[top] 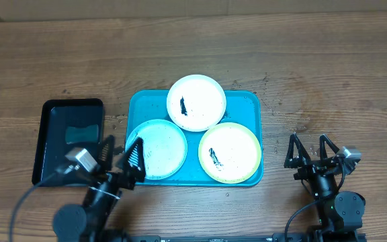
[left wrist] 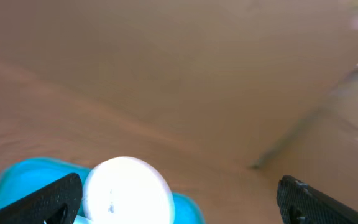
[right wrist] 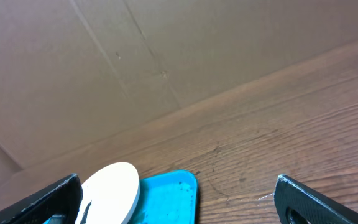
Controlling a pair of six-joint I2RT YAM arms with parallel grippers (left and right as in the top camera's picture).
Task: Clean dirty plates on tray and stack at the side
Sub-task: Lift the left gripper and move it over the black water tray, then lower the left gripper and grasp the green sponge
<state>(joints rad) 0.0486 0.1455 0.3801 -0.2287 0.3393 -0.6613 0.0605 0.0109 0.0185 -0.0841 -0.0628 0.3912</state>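
Note:
The turquoise tray (top: 250, 101) lies mid-table with three plates on it. The white plate (top: 203, 94) sits at the back with a black smear. The light blue plate (top: 160, 144) is front left. The yellow-green plate (top: 237, 144) is front right with a black smear. My left gripper (top: 120, 155) is open, at the tray's front left corner, over the blue plate's edge. My right gripper (top: 309, 148) is open and empty, over bare wood right of the tray. The left wrist view shows the white plate (left wrist: 126, 190) and tray (left wrist: 23, 177), blurred. The right wrist view shows the white plate (right wrist: 110, 186) and tray (right wrist: 169, 199).
A smaller black tray (top: 52, 117) holding a blue-green sponge (top: 80, 133) lies left of the turquoise tray. Dark crumbs dot the wood near the tray's back right corner. A cardboard wall stands behind the table (right wrist: 166, 56).

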